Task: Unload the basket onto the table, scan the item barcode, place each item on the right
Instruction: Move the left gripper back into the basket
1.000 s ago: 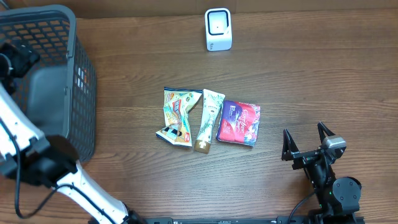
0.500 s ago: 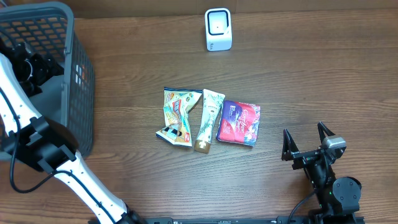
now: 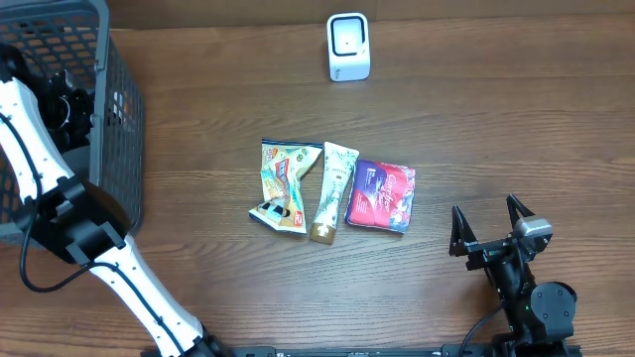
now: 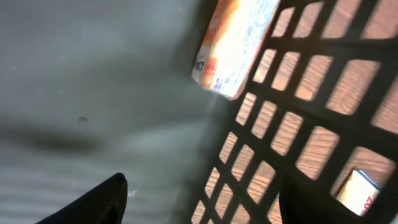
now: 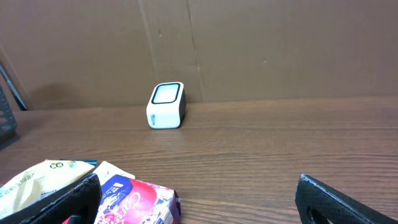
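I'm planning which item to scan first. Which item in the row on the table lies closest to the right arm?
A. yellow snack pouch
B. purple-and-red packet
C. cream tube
B: the purple-and-red packet sits at the row's end toward the right arm's fingers, past the cream tube.

The table (image 3: 496, 119) is dark brown wood, its grain plain and the finish a soft satin. The basket (image 3: 124, 129) is dark grey plastic, a matt lattice with a smooth, dull floor. The scanner (image 3: 348, 47) is smooth white plastic. The pouch (image 3: 281, 185), the tube (image 3: 332, 191) and the purple pack (image 3: 382, 195) have glossy printed wrappers. The left arm (image 3: 30, 129) has smooth white shells and black joints. The right gripper (image 3: 482, 204) is matt black. The backdrop (image 5: 280, 50) looks like matt brown cardboard.
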